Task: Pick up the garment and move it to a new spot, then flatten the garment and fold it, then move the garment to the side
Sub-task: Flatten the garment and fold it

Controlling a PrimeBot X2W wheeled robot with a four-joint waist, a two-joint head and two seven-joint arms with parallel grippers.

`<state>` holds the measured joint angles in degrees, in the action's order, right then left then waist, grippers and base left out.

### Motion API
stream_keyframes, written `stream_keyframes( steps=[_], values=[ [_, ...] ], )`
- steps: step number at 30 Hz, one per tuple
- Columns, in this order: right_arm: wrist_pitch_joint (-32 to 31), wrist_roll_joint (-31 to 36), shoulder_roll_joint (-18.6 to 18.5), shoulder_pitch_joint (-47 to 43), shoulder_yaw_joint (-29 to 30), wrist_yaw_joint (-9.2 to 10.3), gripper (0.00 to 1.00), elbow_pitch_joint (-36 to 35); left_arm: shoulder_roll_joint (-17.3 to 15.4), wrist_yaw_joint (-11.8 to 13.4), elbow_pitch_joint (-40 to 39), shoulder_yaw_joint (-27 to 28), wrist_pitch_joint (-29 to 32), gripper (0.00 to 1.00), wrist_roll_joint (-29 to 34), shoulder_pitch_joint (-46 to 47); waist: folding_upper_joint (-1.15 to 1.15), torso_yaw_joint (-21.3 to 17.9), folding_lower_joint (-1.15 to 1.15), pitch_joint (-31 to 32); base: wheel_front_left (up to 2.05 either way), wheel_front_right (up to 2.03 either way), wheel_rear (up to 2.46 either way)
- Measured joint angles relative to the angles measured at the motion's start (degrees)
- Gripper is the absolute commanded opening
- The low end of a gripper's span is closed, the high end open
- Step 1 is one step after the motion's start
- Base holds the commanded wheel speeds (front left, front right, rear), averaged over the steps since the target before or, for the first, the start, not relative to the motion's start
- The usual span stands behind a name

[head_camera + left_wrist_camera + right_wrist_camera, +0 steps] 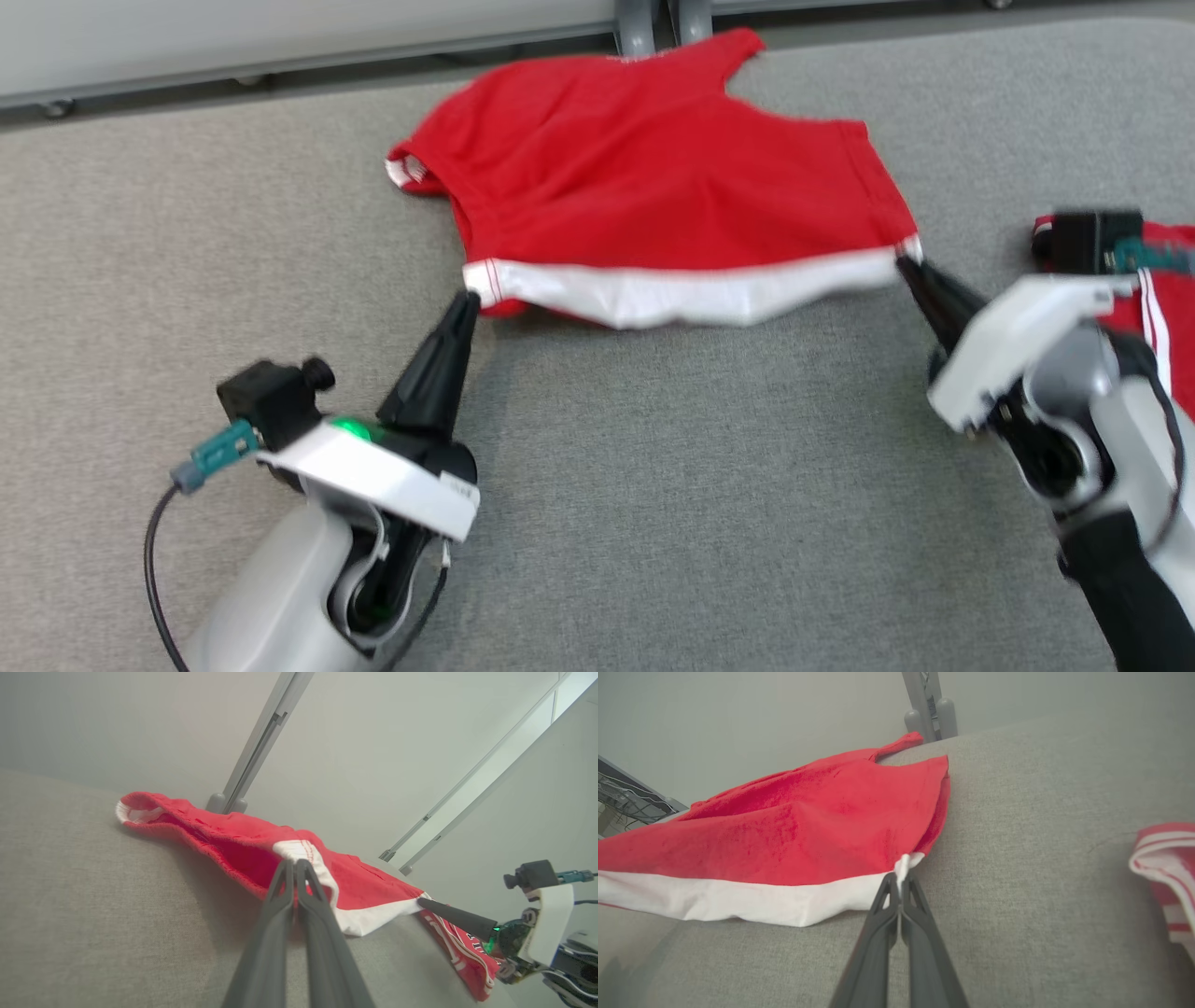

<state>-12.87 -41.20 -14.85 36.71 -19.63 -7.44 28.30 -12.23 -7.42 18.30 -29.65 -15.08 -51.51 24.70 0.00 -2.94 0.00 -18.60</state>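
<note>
The garment (653,177) is a pair of red shorts with a white side stripe, spread across the far middle of the grey table (653,485). My left gripper (470,301) is shut on the stripe's left end. My right gripper (907,265) is shut on the stripe's right end. The stripe hangs stretched between the two grippers, slightly lifted off the table. In the left wrist view, the closed fingers pinch the white band of the garment (233,844), with the right gripper (423,901) at the far corner. In the right wrist view, the white corner of the garment (784,830) sticks up between the shut fingertips.
A second red cloth with white stripes (1162,308) lies at the table's right edge, behind my right arm; it appears again as the striped cloth (1164,858). Grey frame posts (653,23) stand beyond the table's far edge.
</note>
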Motion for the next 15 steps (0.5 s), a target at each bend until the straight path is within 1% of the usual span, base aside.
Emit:
stream_keyframes(
  steps=[4,6,7,9,13,15],
  values=[
    [-7.4,-0.1,-3.4,-13.6,5.6,-0.02,0.00,-11.2,-1.2,0.0,-2.5,-1.3,0.0,0.00,0.1,-5.3,0.00,1.1,0.00,2.8,0.00,0.00,0.00],
    [-10.8,1.7,-4.0,-20.0,10.3,-0.01,0.00,-17.3,-2.0,0.0,-2.5,-3.0,0.0,0.00,0.3,-7.3,0.00,1.7,0.00,4.1,0.00,0.00,0.00],
    [-15.0,2.9,-2.9,-26.1,14.5,-0.02,0.00,-23.2,-2.8,0.0,-2.4,-3.7,0.0,0.00,0.2,-9.0,0.00,2.2,0.00,5.3,0.00,0.00,0.00],
    [-19.9,5.1,-1.3,-31.6,17.7,-0.03,0.00,-28.8,-3.9,0.0,-2.2,-4.9,0.0,0.00,0.0,-10.5,0.00,2.5,0.00,6.5,0.00,0.00,0.00],
    [-29.1,6.4,2.4,-40.7,21.6,-0.03,0.00,-39.4,-6.3,0.0,-1.4,-7.0,0.0,0.00,-0.1,-13.8,0.00,2.9,0.00,8.4,0.00,0.00,0.00],
    [-33.7,6.6,4.1,-45.1,23.6,-0.03,0.00,-43.2,-7.2,0.0,-0.8,-8.2,0.1,0.00,-0.7,-15.7,0.00,3.3,0.00,9.3,0.00,0.00,0.00]
  ],
)
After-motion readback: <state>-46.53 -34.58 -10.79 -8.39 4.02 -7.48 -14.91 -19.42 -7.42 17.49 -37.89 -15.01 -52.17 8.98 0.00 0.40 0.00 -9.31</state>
